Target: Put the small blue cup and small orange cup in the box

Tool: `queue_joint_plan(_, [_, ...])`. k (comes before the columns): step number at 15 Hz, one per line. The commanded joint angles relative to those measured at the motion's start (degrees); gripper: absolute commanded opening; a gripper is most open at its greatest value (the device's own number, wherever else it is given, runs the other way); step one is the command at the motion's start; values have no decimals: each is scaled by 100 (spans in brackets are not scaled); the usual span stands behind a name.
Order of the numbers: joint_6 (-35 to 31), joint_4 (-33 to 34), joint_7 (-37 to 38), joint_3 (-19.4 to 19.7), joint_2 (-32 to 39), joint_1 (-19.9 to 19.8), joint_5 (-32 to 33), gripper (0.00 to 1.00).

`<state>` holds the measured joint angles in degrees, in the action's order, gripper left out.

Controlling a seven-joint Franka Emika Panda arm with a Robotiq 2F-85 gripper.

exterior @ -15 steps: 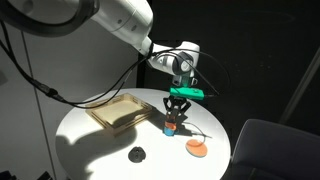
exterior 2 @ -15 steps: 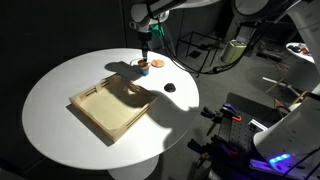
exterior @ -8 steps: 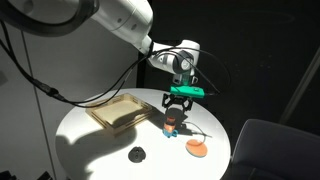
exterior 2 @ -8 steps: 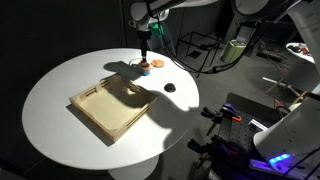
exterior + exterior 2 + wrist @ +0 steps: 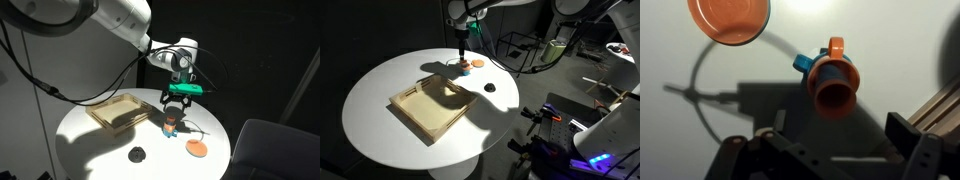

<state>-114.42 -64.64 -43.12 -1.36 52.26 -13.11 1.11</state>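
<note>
Orange plastic fills the middle of the wrist view: the small orange cup (image 5: pixel 833 85) is stacked in the small blue cup (image 5: pixel 800 65), which shows only as a sliver at its left. Both are set on the white desk (image 5: pixel 890 40), outside the box (image 5: pixel 105 118). The jaws of the gripper (image 5: pixel 175 104) are spread and released with nothing held, the cups lying just below and between them, and no writing can be read.

A lab — tangled cables (image 5: pixel 525 55), glowing electronics (image 5: pixel 588 160) around.
</note>
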Motion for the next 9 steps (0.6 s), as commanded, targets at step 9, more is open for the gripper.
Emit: queue_joint_plan(9, [235,146,-108,16,138,5,82,100])
